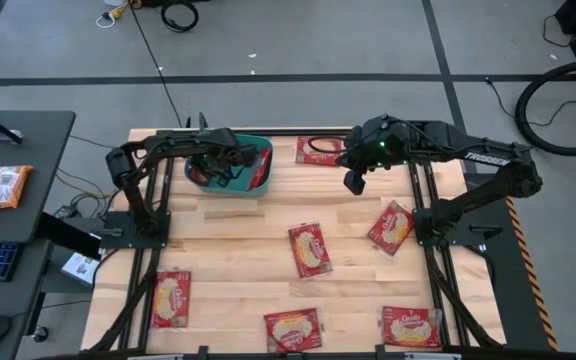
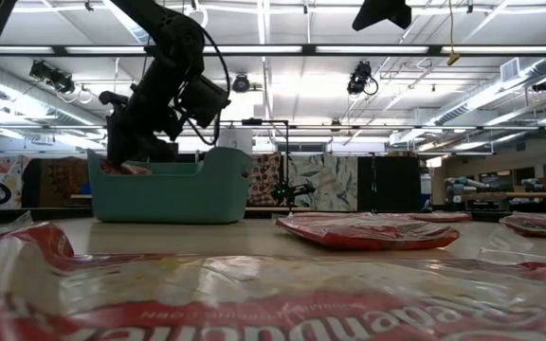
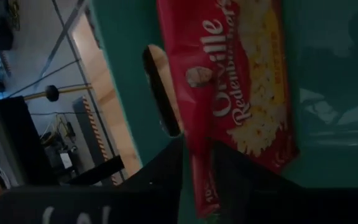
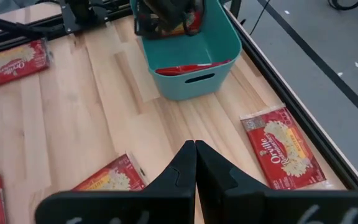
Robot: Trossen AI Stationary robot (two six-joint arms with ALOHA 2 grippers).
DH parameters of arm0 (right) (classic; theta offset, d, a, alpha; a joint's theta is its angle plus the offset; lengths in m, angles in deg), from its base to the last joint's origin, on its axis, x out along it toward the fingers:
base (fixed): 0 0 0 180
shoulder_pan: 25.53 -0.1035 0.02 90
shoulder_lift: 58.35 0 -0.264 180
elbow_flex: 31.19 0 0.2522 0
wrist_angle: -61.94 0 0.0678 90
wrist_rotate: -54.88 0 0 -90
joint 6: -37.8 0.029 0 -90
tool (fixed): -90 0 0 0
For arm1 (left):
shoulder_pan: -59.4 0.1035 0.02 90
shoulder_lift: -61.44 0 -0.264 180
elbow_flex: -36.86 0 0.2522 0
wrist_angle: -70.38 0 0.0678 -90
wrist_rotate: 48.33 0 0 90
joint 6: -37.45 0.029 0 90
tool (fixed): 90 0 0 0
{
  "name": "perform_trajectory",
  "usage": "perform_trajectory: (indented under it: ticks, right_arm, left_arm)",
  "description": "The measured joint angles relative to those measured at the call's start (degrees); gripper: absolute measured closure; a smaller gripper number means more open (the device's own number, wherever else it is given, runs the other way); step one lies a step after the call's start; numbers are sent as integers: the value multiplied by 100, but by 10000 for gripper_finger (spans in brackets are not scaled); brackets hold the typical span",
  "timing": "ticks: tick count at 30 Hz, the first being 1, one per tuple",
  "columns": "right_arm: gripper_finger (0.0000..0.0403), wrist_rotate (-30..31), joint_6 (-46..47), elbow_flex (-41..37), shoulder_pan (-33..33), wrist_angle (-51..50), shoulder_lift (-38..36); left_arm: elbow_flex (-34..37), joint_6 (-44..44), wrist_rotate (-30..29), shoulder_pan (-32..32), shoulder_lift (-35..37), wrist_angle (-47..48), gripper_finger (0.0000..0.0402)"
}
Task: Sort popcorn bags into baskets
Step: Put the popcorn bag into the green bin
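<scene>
Pale wooden surface (image 1: pixel 238 250), flat red popcorn packets scattered. Teal plastic rectangular tub (image 1: pixel 260 178) at far edge. Left end effector (image 1: pixel 211 165) inside tub over a red packet (image 3: pixel 241 81), its long axis along the fingers; grip probably loosening, cannot tell. Right end effector (image 1: pixel 354 184) hovers, fingers together; nearest loose packet (image 1: pixel 319 150) just beside.

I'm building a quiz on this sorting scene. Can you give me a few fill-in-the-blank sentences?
1. The left end effector is inside the ____ basket.
2. The right end effector hovers with its fingers ____.
3. The popcorn bag in the basket has a ____ wrapper.
4. The table top is made of ____.

Missing words: teal; shut; red; wood
</scene>
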Motion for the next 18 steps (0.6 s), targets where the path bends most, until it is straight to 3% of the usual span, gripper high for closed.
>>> perform_trajectory:
  ticks: [7,10,14,18]
  right_arm:
    - [395,-173,-58,-2,114,0,0]
    - [395,-768,-284,-1,112,-5,11]
    - [395,-1565,-608,-1,106,7,100]
    - [394,-1681,-1110,-2,-26,-175,285]
  left_arm:
    - [0,164,-89,-46,621,133,298]
    - [-1,606,56,-202,1067,74,298]
    - [-4,1373,497,-689,1671,-498,298]
    - [-4,1607,574,-1506,2226,-1285,299]
